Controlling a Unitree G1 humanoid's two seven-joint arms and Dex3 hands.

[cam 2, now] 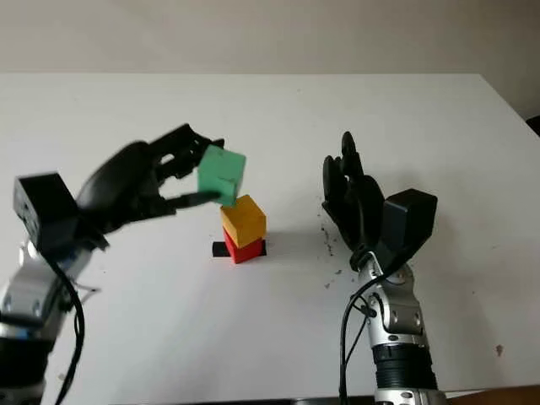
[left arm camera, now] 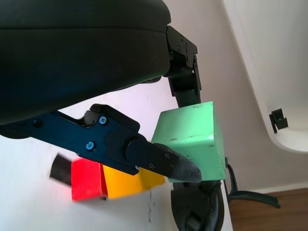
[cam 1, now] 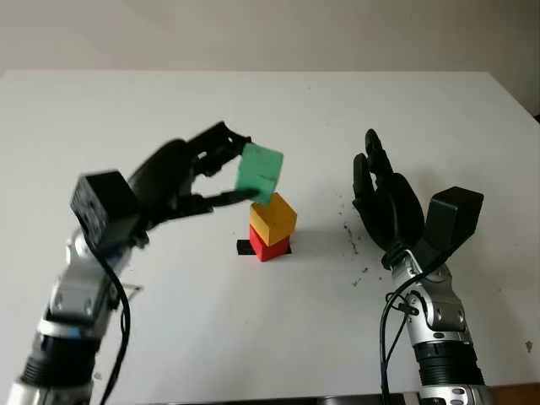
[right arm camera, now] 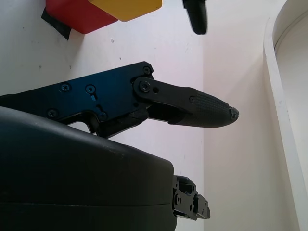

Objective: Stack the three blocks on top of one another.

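Note:
A yellow block (cam 1: 272, 218) sits askew on a red block (cam 1: 268, 245) near the middle of the white table (cam 1: 126, 101). My left hand (cam 1: 221, 173) is shut on a green block (cam 1: 257, 173), which hangs tilted in the air just above and slightly left of the yellow block, apart from it. In the left wrist view the green block (left arm camera: 192, 139) is pinched between the fingers (left arm camera: 159, 161), with the yellow block (left arm camera: 126, 181) and red block (left arm camera: 86, 179) below. My right hand (cam 1: 381, 198) is open, upright to the right of the stack.
A small black patch (cam 1: 245, 247) lies on the table at the left foot of the red block. Dark specks (cam 1: 350, 236) mark the table between the stack and my right hand. The table's right edge (cam 1: 515, 93) is far off.

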